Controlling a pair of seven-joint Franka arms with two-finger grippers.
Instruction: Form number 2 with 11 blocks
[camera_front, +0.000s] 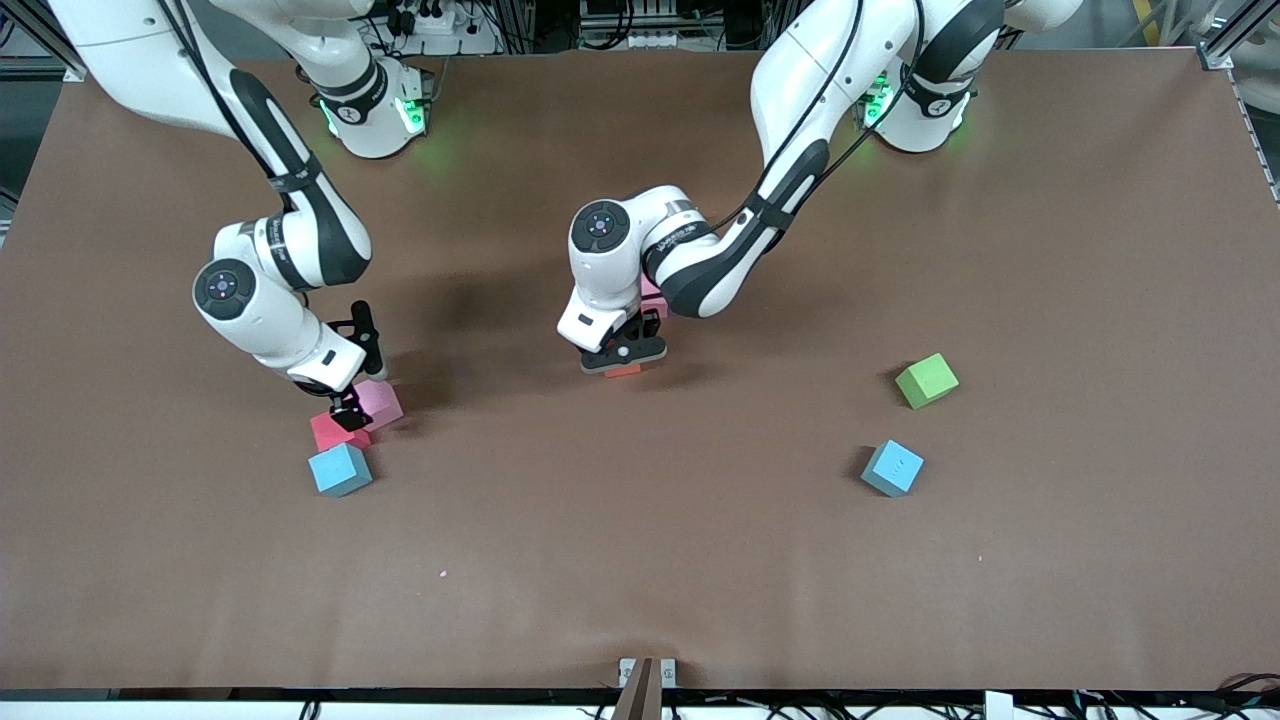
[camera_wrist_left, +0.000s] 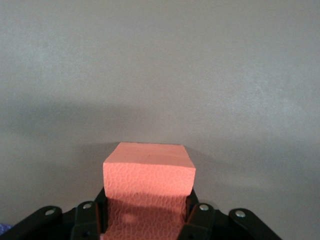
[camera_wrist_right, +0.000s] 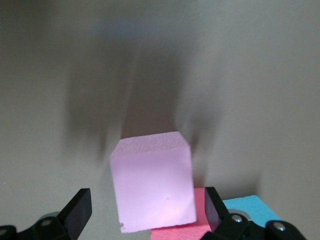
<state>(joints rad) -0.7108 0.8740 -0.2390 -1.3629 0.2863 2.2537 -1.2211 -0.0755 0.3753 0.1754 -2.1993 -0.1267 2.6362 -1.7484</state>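
Jaws: left gripper (camera_front: 624, 362) clamped on an orange block (camera_wrist_left: 149, 172); right gripper (camera_front: 350, 405) spread above a pink block (camera_wrist_right: 152, 187).
Red block (camera_front: 335, 430) touches it at 7 o'clock (a blue one (camera_front: 340, 469) sits nearer the camera); closing could nudge both.

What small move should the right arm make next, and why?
Probably lower over the pink cube: the right gripper is open with its fingers still above it. The left gripper is already shut on the orange cube.
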